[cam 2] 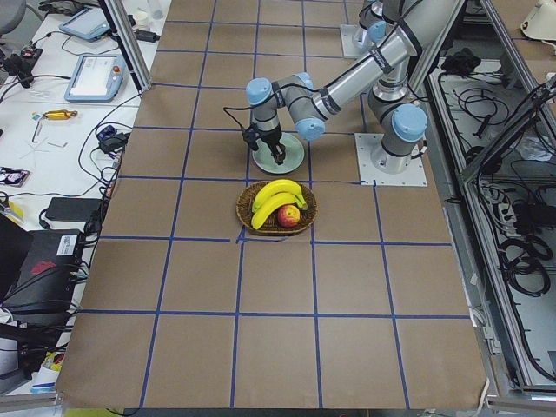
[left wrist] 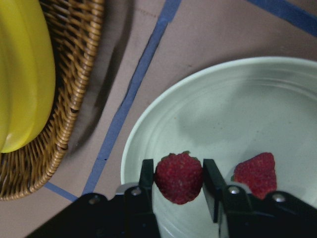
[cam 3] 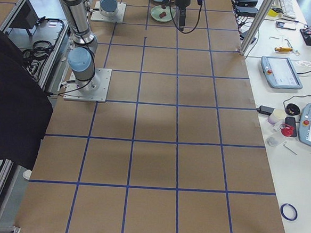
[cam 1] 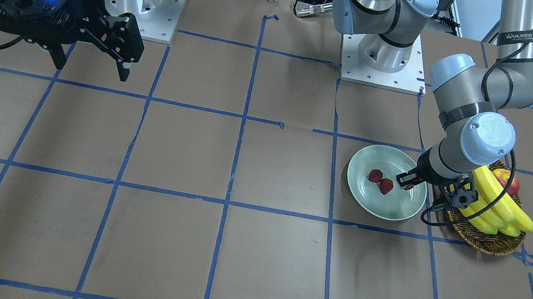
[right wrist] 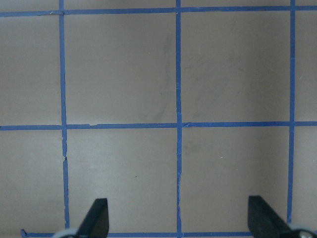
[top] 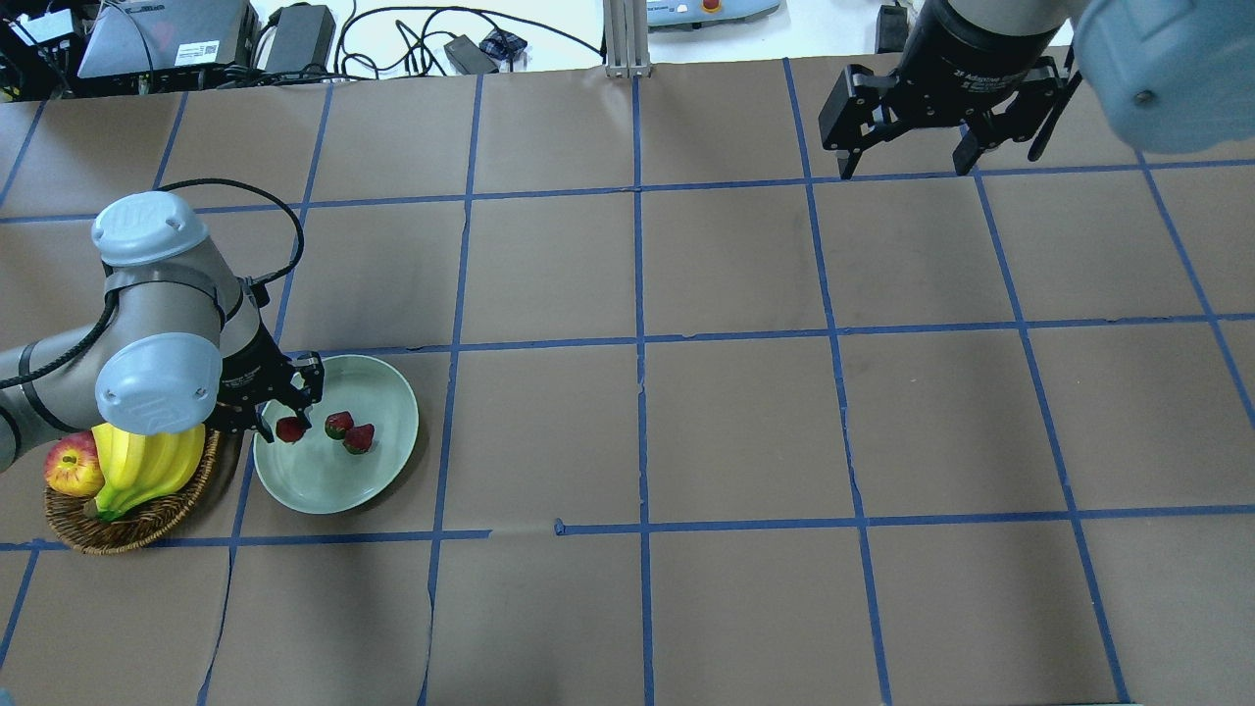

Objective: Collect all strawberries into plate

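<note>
The pale green plate (top: 377,471) lies on the table's left side, but on the right in the front view (cam 1: 398,208) and the left wrist view (left wrist: 257,99). Two strawberries (top: 339,425) (top: 360,438) lie in it. My left gripper (top: 291,428) is opening to release a third strawberry (left wrist: 179,177) over the plate's edge nearest the basket. One of the lying strawberries (left wrist: 256,173) shows beside it. My right gripper (top: 907,157) hangs open and empty high over the far right of the table; its fingertips (right wrist: 96,218) are wide apart.
A brown wicker basket (top: 137,525) with bananas (top: 147,466) and a red-yellow apple (top: 71,464) stands just left of the plate, under my left forearm. Blue tape lines grid the brown table cover. The arm bases stand at the table's back edge.
</note>
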